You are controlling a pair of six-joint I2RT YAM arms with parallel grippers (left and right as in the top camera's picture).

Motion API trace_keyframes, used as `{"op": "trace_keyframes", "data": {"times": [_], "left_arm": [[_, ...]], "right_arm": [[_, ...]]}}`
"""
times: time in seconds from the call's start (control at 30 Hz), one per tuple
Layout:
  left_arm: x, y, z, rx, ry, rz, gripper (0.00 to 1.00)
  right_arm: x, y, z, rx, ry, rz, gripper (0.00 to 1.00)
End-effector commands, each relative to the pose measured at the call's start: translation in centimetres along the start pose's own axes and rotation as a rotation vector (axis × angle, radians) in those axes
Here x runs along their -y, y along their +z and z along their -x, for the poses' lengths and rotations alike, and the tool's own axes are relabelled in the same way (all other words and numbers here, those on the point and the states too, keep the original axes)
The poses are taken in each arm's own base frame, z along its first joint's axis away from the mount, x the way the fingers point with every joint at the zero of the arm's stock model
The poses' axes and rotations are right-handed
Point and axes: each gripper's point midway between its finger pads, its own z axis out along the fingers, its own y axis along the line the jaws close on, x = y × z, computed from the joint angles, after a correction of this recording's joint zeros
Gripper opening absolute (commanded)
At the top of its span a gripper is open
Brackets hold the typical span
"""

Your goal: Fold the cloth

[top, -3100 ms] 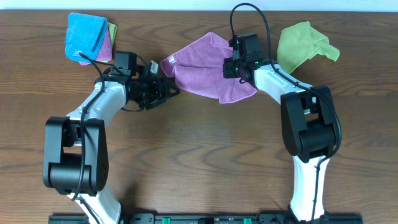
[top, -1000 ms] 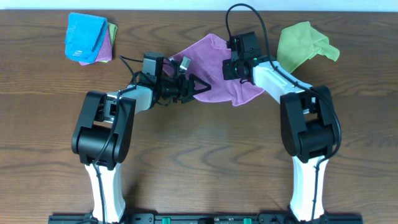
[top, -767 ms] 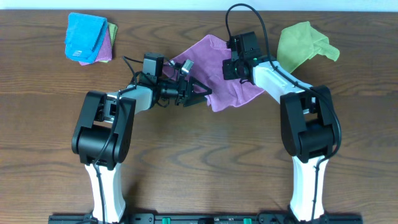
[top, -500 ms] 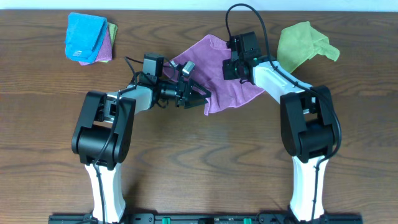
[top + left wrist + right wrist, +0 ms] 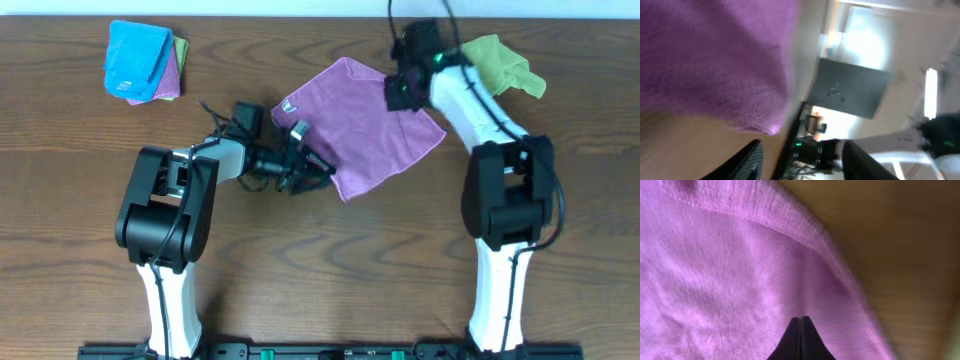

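The purple cloth (image 5: 370,125) lies spread over the middle of the table, its small white tag (image 5: 290,106) at the left edge. My right gripper (image 5: 402,90) is over the cloth's upper right part. In the right wrist view its fingers (image 5: 800,321) are pressed together with purple fabric (image 5: 740,280) at their tips. My left gripper (image 5: 312,170) is at the cloth's lower left edge. In the left wrist view its fingers (image 5: 802,146) stand apart with nothing between them, and a corner of the cloth (image 5: 715,65) hangs just beyond the left fingertip.
A lime-green cloth (image 5: 492,65) lies crumpled at the back right, close behind my right arm. A folded blue cloth (image 5: 138,58) sits on other folded cloths at the back left. Bare wooden table (image 5: 330,270) stretches along the front.
My right gripper has moved up and to the right, drawing the cloth out wider and flatter. The left gripper's fingers have narrowed a little and moved along the cloth's lower left edge.
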Motion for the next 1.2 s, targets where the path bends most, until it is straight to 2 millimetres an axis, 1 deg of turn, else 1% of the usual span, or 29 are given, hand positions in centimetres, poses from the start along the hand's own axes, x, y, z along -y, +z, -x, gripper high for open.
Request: {"op": "trace_keyframes", "data": {"times": [0.0,0.03,0.07,0.1,0.2,0.23,0.27,0.33,0.4,0.5,0.63,0.73,0.8,0.83,0.9,0.97,1.0,1.07,1.1,1.13,1.17], "left_arm": [[-3.7,0.0,0.3,0.042,0.064,0.183,0.54],[-4.2,-0.1,0.3,0.045,0.055,0.209,0.53],[-4.3,-0.1,0.2,0.043,0.046,0.214,0.5],[-4.4,-0.1,0.0,0.04,0.033,0.223,0.5],[-5.4,-0.2,-0.7,0.028,0.02,0.293,0.5],[-5.8,-0.2,-0.9,0.024,0.014,0.317,0.49],[-6.1,-0.2,-1.3,0.017,0.011,0.347,0.5],[-6.0,0.0,-1.6,0.012,0.019,0.38,0.49],[-5.4,-0.1,-1.5,0.022,0.047,0.402,0.49],[-4.4,-1.0,-0.8,0.068,0.102,0.472,0.48],[-1.0,-2.8,0.1,0.16,0.219,0.543,0.48],[1.6,-3.9,0.3,0.226,0.304,0.608,0.49],[2.7,-3.8,-0.1,0.241,0.35,0.649,0.5],[3.3,-2.9,-0.7,0.223,0.378,0.652,0.5],[3.3,-1.1,-1.6,0.18,0.399,0.65,0.52],[3.1,0.3,-2.3,0.144,0.414,0.651,0.55],[2.9,0.9,-2.6,0.127,0.415,0.654,0.54],[2.3,1.7,-3.0,0.108,0.414,0.68,0.54],[1.6,2.0,-3.1,0.105,0.408,0.713,0.54],[1.2,2.0,-3.0,0.11,0.397,0.736,0.54],[0.4,1.8,-2.9,0.13,0.36,0.783,0.54]], "right_arm": [[0.0,-4.7,4.1,0.096,-0.08,0.0,0.01],[-0.3,-6.7,4.9,0.114,-0.106,-0.001,0.01],[-0.1,-8.9,5.6,0.134,-0.126,-0.024,0.01],[0.4,-10.7,6.0,0.151,-0.125,-0.06,0.01],[2.1,-14.1,6.0,0.168,-0.111,-0.122,0.01],[2.5,-14.8,5.8,0.167,-0.106,-0.127,0.01],[2.9,-16.2,5.4,0.166,-0.103,-0.129,0.01],[3.9,-18.4,4.6,0.16,-0.087,-0.138,0.01],[4.3,-20.1,3.8,0.151,-0.085,-0.134,0.01],[4.6,-22.7,2.7,0.154,-0.072,-0.126,0.01],[5.4,-26.5,1.6,0.187,-0.049,-0.135,0.02],[5.9,-28.4,-0.1,0.178,-0.03,-0.14,0.02],[6.3,-28.8,-1.6,0.16,-0.02,-0.144,0.01],[6.5,-28.8,-3.1,0.139,-0.012,-0.146,0.01],[7.1,-28.4,-5.1,0.12,0.005,-0.153,0.01],[8.1,-27.5,-7.0,0.111,0.034,-0.164,0.01],[8.5,-26.8,-8.0,0.107,0.051,-0.163,0.02],[8.7,-24.8,-9.9,0.11,0.081,-0.106,0.03],[8.3,-23.2,-10.8,0.117,0.092,-0.036,0.13],[7.8,-22.1,-11.3,0.119,0.094,0.022,0.23],[7.0,-20.5,-12.0,0.115,0.097,0.111,0.34]]}}
